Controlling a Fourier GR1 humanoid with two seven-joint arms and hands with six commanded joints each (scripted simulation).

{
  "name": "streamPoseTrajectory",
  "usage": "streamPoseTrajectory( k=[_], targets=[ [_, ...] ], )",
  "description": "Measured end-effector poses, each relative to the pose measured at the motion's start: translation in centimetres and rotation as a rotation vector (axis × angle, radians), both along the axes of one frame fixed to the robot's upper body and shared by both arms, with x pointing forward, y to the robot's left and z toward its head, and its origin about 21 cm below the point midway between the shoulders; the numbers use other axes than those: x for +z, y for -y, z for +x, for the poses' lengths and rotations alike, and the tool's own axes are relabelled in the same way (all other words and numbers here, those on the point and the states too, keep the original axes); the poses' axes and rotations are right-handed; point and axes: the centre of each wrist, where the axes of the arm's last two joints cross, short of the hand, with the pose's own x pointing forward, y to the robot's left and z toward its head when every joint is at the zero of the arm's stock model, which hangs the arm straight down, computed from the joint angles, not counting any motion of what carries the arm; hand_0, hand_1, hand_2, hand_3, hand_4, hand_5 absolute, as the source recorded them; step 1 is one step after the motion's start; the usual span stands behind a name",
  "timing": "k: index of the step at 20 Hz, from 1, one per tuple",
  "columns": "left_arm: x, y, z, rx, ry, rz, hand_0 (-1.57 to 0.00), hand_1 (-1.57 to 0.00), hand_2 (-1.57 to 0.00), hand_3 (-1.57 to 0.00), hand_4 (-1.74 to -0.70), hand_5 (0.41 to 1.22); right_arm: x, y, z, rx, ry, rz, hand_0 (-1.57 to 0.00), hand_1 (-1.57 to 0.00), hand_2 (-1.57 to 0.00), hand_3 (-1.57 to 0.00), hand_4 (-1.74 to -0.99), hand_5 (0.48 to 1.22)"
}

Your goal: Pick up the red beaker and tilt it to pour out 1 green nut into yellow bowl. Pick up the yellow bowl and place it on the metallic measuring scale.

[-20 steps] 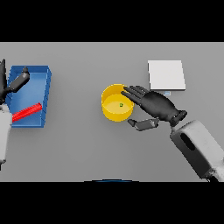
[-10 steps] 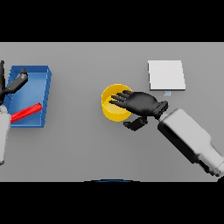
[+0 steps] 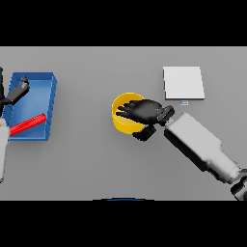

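Note:
The yellow bowl [image 3: 120, 116] stands mid-table, its right half covered by my right hand [image 3: 144, 112]. That hand's fingers reach straight out leftward over the bowl's opening, and the thumb [image 3: 144, 134] hangs outside the rim on the near side. The hand is open. The green nut that showed inside the bowl earlier is hidden under it. The red beaker [image 3: 28, 124] lies on its side in the blue tray [image 3: 50, 103] at the far left. My left hand [image 3: 15, 93] hovers open over the tray's left part, apart from the beaker. The metallic scale [image 3: 183, 82] lies flat at the back right.
The blue tray's walls stand around the beaker on the left. My right forearm [image 3: 200, 147] slants from the lower right toward the bowl. The scale's small display tab [image 3: 183, 102] sits at its near edge, just above my wrist.
My right hand has slid left from beside the bowl to over its opening, hiding the nut. The bowl and beaker have stayed put, and my left hand has drifted slightly left.

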Motion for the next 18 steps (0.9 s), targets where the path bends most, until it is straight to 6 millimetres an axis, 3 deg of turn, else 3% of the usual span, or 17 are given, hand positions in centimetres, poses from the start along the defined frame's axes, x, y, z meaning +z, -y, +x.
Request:
streamPoseTrajectory(
  k=[5, 7, 8, 9, 11, 13, 16, 18],
  targets=[
    [0.2, -0.1, 0.3, 0.006, 0.004, -0.001, 0.0, 0.0, 0.0, 0.0, -0.75, 0.699, -0.7, -0.4, 0.4, -0.028, -0.052, -0.042, 0.0, 0.0, -0.02, -0.07, -1.289, 0.758],
    [0.6, -0.1, 0.2, -0.006, 0.015, -0.002, 0.0, 0.0, 0.0, 0.0, -0.75, 0.701, -1.0, 0.0, 0.7, -0.066, -0.066, -0.053, -0.03, -0.04, -0.07, -0.14, -1.302, 0.805],
    [0.5, -0.3, 0.2, 0.003, 0.008, -0.003, 0.0, 0.0, 0.0, 0.0, -0.75, 0.701, -0.8, -0.5, 0.5, -0.066, -0.08, -0.046, -0.16, -0.14, -0.15, -0.18, -1.321, 0.839],
    [0.7, -0.3, 0.2, 0.006, 0.009, -0.001, 0.0, 0.0, 0.0, 0.0, -0.75, 0.7, -0.8, -0.6, 0.4, -0.064, -0.076, -0.054, -0.44, -0.42, -0.38, -0.24, -1.351, 0.915],
    [0.2, -0.5, 0.0, 0.009, 0.001, -0.002, 0.0, 0.0, 0.0, 0.0, -0.76, 0.704, -1.0, -0.3, 0.5, -0.041, -0.088, -0.044, -0.85, -0.84, -0.81, -0.4, -1.463, 1.025],
    [0.3, -0.2, 0.2, 0.003, 0.007, -0.003, 0.0, 0.0, 0.0, 0.0, -0.76, 0.701, -0.8, -0.4, 0.5, -0.036, -0.106, -0.042, -1.11, -1.1, -1.08, -0.71, -1.557, 1.096],
    [0.7, -0.4, 0.1, -0.002, 0.016, 0.015, 0.0, 0.0, 0.0, 0.0, -0.75, 0.695, -0.6, -0.2, 0.4, -0.034, -0.126, -0.047, -1.33, -1.33, -1.2, -1.12, -1.647, 1.157],
    [0.4, -0.3, 0.4, -0.002, 0.003, 0.016, 0.0, 0.0, 0.0, 0.0, -0.74, 0.69, -0.5, 0.0, 0.3, -0.038, -0.127, -0.046, -1.42, -1.42, -1.25, -1.27, -1.681, 1.18]
  ],
)
